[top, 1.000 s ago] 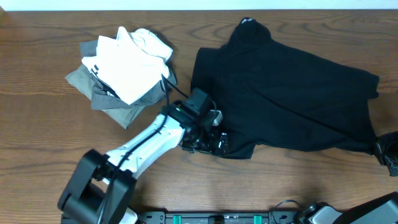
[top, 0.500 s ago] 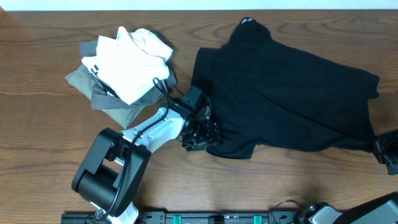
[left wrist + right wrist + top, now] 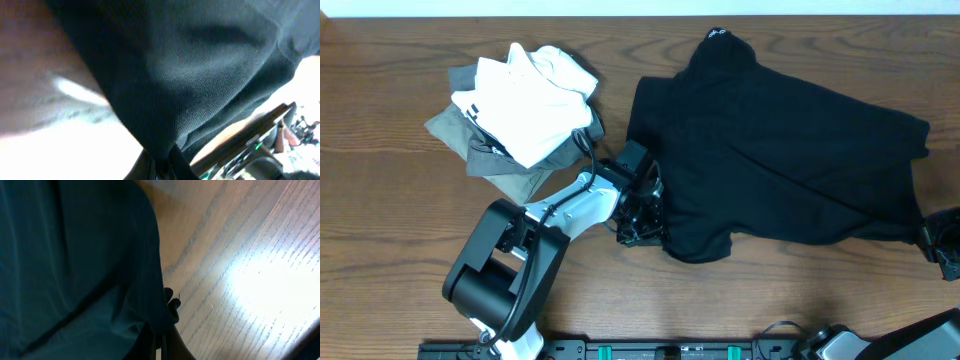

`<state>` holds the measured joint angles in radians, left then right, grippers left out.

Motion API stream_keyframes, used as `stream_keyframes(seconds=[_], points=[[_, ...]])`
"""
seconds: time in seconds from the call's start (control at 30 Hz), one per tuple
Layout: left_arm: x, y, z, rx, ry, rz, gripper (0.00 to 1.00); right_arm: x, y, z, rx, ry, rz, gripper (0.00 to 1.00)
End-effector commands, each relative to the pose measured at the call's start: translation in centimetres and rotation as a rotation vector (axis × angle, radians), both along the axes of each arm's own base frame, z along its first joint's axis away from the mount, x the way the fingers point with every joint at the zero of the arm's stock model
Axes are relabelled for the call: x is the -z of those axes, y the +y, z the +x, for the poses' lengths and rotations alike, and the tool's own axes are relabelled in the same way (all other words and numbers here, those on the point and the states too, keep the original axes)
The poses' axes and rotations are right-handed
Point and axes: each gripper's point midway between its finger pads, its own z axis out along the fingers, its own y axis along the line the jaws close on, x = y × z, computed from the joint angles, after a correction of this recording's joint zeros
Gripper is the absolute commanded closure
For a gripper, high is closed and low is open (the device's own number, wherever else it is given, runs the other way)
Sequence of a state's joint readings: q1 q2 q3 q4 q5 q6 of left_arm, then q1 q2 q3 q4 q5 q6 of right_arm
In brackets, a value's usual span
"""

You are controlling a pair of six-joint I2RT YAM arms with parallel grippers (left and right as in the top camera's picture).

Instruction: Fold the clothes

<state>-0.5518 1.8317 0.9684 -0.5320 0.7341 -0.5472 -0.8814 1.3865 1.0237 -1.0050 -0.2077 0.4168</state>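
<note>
A black T-shirt [image 3: 780, 170] is seen spread, loosely rumpled, on a wooden table [image 3: 380, 230], occupying the overhead view from its centre out to 3 o'clock. A small white logo mark [image 3: 717, 33] is visible at the shirt's 11 o'clock end, close to the far table edge. At 10 o'clock in the overhead view a folded white garment [image 3: 525, 100] is stacked on folded grey garments [image 3: 490, 160], just beside the shirt but not touching it.

The left gripper [image 3: 642, 222] is placed at the shirt's 8 o'clock corner, low against the table, with the white arm running back toward 7 o'clock. In the left wrist view its fingers [image 3: 150, 167] are pressed together on a fold of the black knit fabric, which is drawn up into a ridge above them and fills most of the picture.

The right gripper [image 3: 938, 245] is found at the shirt's 4 o'clock corner, at the 3 o'clock edge of the overhead view, only partly in frame. In the right wrist view its jaws are closed with an edge of the dark fabric pinched between them; the cloth is spread toward 9 o'clock, and bare wood grain under a bright glare is seen toward 3 o'clock.
</note>
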Motion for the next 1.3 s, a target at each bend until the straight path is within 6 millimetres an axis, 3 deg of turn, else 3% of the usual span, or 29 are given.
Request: stream_keyframes(seconds=[0.0, 0.13, 0.3, 0.43, 0.53, 0.63, 0.83, 1.07, 1.27], points=[[-1.7, 0.7, -0.6, 0.085, -0.083, -0.011, 0.94, -0.2, 0.6, 0.4, -0.047, -0.030, 0.015, 0.99], [-4.5, 3.5, -1.4, 0.148, -0.199, 0.088, 0.94, -1.4, 2.6, 1.7, -0.154, -0.144, 0.076, 0.99], [-9.5, 6.3, -2.1, 0.173, -0.410, 0.156, 0.94, -3.7, 3.7, 1.6, -0.176, -0.210, 0.057, 0.99], [-13.3, 7.1, -2.9, 0.159, -0.567, 0.131, 0.94, -6.1, 4.3, 1.1, -0.183, -0.267, -0.020, 0.99], [-14.9, 7.3, -3.3, 0.152, -0.622, 0.102, 0.94, -8.3, 5.1, 1.1, -0.189, -0.338, -0.072, 0.99], [-15.1, 7.3, -3.4, 0.150, -0.632, 0.097, 0.94, -9.4, 5.2, 1.0, -0.182, -0.366, -0.105, 0.99], [-14.3, 7.2, -1.2, 0.154, -0.687, 0.150, 0.94, -7.8, 4.8, 2.0, -0.180, -0.331, -0.042, 0.99], [-12.0, 6.0, 3.9, 0.184, -0.783, 0.206, 0.94, -5.0, 1.4, 5.1, -0.108, -0.337, 0.002, 0.99], [-9.1, 5.8, 8.0, 0.184, -0.796, 0.232, 0.94, -1.1, 1.0, 9.2, -0.104, -0.363, 0.131, 0.99]])
